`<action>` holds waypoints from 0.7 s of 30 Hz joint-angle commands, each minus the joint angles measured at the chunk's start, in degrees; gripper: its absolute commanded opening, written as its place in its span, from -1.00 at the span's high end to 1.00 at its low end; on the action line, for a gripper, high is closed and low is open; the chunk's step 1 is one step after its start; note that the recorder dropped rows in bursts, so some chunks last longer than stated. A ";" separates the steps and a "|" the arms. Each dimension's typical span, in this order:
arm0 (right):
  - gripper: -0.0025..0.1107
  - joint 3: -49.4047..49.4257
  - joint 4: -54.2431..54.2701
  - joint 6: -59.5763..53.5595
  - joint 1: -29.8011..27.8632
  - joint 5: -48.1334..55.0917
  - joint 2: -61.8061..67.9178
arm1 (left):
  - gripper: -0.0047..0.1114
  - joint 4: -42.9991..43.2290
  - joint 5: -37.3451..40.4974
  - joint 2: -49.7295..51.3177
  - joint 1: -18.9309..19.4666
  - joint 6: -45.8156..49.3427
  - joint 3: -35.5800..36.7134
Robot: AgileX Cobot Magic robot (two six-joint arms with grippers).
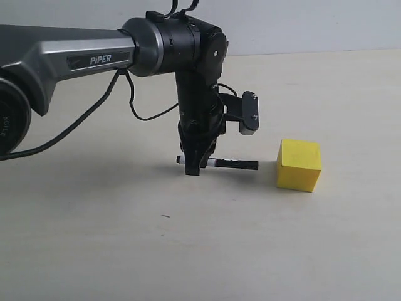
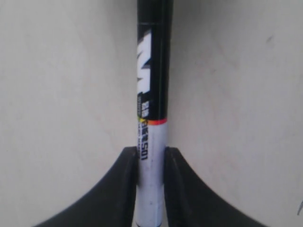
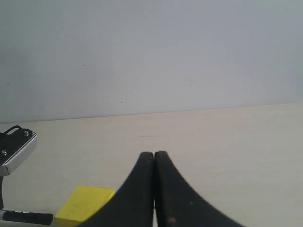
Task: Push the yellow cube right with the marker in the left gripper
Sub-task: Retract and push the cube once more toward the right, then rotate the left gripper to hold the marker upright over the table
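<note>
Marker point(image 1: 235, 164) sits level and low over the table point(image 1: 188, 251), its white barrel pinched by the left gripper point(image 1: 193, 168) at the centre of the exterior frame, black cap pointing right. The yellow cube point(image 1: 299, 164) stands right of centre, near the cap's tip but apart from it. I'd say the push has not yet made contact. The next move calls for a steady slide rightward, low and aimed at the cube's middle. The right gripper point(image 3: 154, 156) is pressed together, empty.
</note>
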 commanded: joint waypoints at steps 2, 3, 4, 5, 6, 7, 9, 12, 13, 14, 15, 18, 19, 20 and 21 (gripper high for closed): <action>0.96 0.28 -0.25 -0.18 -0.27 -0.45 -0.36 | 0.92 -0.61 0.37 -0.09 -0.66 0.24 -0.43; 0.96 0.28 -0.25 -0.18 -0.27 -0.45 -0.36 | 0.92 -0.61 0.53 -0.09 -0.90 0.24 -0.93; 0.96 0.28 -0.25 -0.18 -0.27 -0.45 -0.36 | 0.92 -0.61 0.67 0.04 -1.36 -0.04 -1.71; 0.96 0.28 -0.25 -0.18 -0.27 -0.45 -0.36 | 0.92 -0.61 0.67 0.04 -1.48 -0.04 -2.27; 0.96 0.28 -0.25 -0.18 -0.27 -0.45 -0.36 | 0.92 -0.61 0.49 0.04 -1.95 -0.14 -3.08; 0.96 0.28 -0.25 -0.18 -0.27 -0.45 -0.36 | 0.92 -0.81 0.48 0.04 -2.70 -0.14 -4.02; 0.96 0.28 -0.25 -0.18 -0.27 -0.45 -0.36 | 0.92 -1.97 0.70 0.93 -4.54 -0.14 -7.17; 0.96 0.28 -0.25 -0.33 -0.27 -0.45 -0.36 | 0.92 -1.75 2.74 2.68 -5.29 -1.54 -10.93; 0.96 0.28 -0.25 -0.33 -0.27 -0.45 -0.36 | 0.92 -1.20 3.18 2.68 -4.74 -2.09 -11.03; 0.96 0.28 -0.25 -0.33 -0.27 -0.45 -0.36 | 0.92 -0.80 3.32 2.55 -3.91 -3.13 -11.03; 0.96 0.28 -0.25 -0.33 -0.27 -0.45 -0.36 | 0.92 -0.69 3.32 2.55 -3.16 -3.91 -11.03; 0.96 0.28 -0.25 -0.18 -0.27 -0.45 -0.36 | 0.92 -0.45 3.32 2.66 -2.71 -5.95 -11.03; 0.96 0.28 -0.25 -0.18 -0.27 -0.45 -0.36 | 0.92 -0.45 3.32 2.55 -2.71 -8.01 -11.03; 0.96 0.28 -0.25 -0.18 -0.27 -0.45 -0.36 | 0.92 -0.45 3.32 2.23 -2.71 -9.84 -11.03; 0.96 0.28 -0.25 -0.29 -0.27 -0.45 -0.36 | 0.92 -0.45 3.32 1.44 -2.46 -13.13 -11.03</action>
